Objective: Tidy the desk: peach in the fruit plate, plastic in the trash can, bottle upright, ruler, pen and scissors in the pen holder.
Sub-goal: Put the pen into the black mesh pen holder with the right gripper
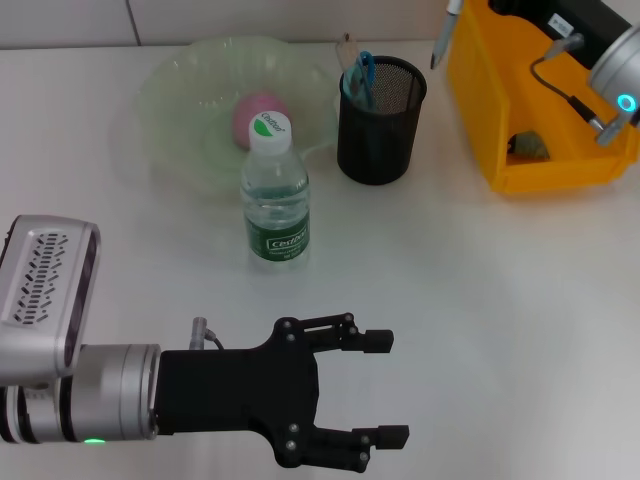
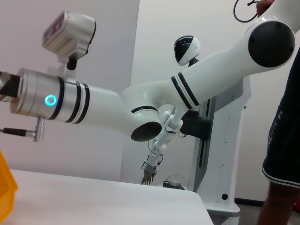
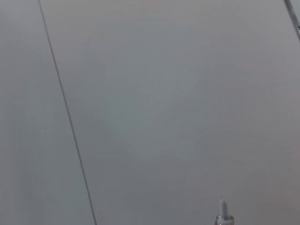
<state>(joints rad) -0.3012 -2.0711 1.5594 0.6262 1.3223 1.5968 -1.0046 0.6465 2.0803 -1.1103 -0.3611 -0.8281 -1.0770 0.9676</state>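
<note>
The left gripper (image 1: pixel 385 388) is held low over the near table (image 1: pixel 500 320), fingers spread wide with nothing between them; the right arm (image 1: pixel 610 50) is seen at the far right above the yellow bin (image 1: pixel 480 110), a pen (image 1: pixel 445 35) hanging tip-down in its grip. The bottle (image 1: pixel 274 190) is stood upright just in front of the plate (image 1: pixel 180 90), in which the peach (image 1: pixel 258 115) is seen. Blue scissors (image 1: pixel 362 75) are seen in the mesh holder (image 1: pixel 380 125), and crumpled plastic (image 1: pixel 528 147) is lying in the bin.
</note>
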